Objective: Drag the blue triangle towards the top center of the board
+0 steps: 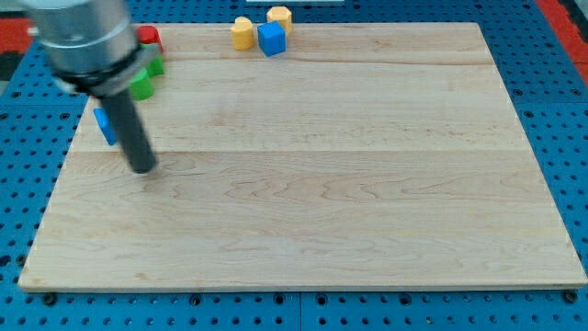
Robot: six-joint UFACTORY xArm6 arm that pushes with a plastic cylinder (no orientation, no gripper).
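One dark rod comes down from the arm near the board's left edge, toward the top left corner. My tip (pixel 144 168) rests on the wooden board (pixel 312 184), just to the right of and a little below a blue block (pixel 104 125). Only a small part of that blue block shows, because the rod hides the rest, so I cannot tell its shape for sure. It sits close to the left edge. There is no pincer here, only the rod, so it holds nothing.

Up by the top left corner, a red block (pixel 150 38) peeks out from behind the arm. A green block (pixel 144 85) sits just below it, also partly hidden.

At the top edge, near the middle, three blocks sit close together. A blue cube (pixel 271 39) is between a yellow block (pixel 242 33) on its left and another yellow block (pixel 279 17) just above it at the very edge.
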